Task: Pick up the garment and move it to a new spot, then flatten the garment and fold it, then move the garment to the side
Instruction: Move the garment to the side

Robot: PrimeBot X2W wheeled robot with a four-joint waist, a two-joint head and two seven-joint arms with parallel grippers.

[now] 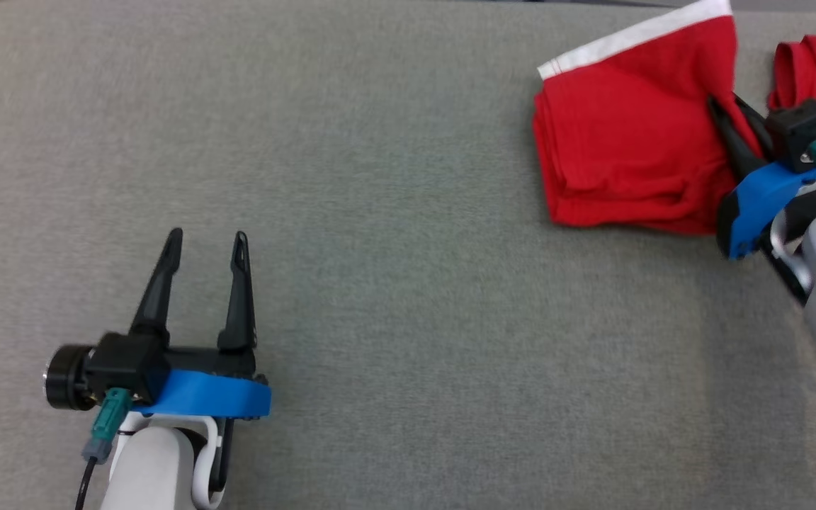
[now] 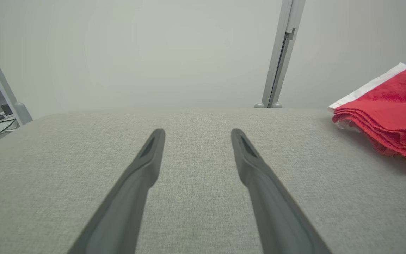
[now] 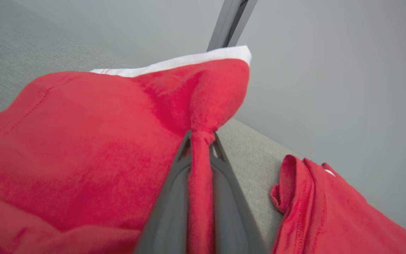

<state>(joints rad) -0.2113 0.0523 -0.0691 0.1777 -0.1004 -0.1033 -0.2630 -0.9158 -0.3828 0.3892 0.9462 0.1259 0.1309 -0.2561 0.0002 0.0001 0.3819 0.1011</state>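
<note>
The folded red garment (image 1: 620, 142) with its white band lies at the far right of the grey tabletop (image 1: 394, 212). The right gripper (image 1: 725, 103) has its fingers pinching a fold of it, beside another red garment (image 1: 815, 71). The left gripper (image 1: 208, 237) hangs well apart, fingers spread.

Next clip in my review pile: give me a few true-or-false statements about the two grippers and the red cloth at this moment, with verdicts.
1. The right gripper is shut on a fold of the red garment. True.
2. The left gripper holds the garment's white band. False: its fingers stand apart over the bare grey surface, well away from the garment.
3. The red garment lies spread out in a single layer. False: it is folded, with stacked layers showing at its edge.
4. A second red cloth lies on the far side of the right gripper from the garment. True.
</note>
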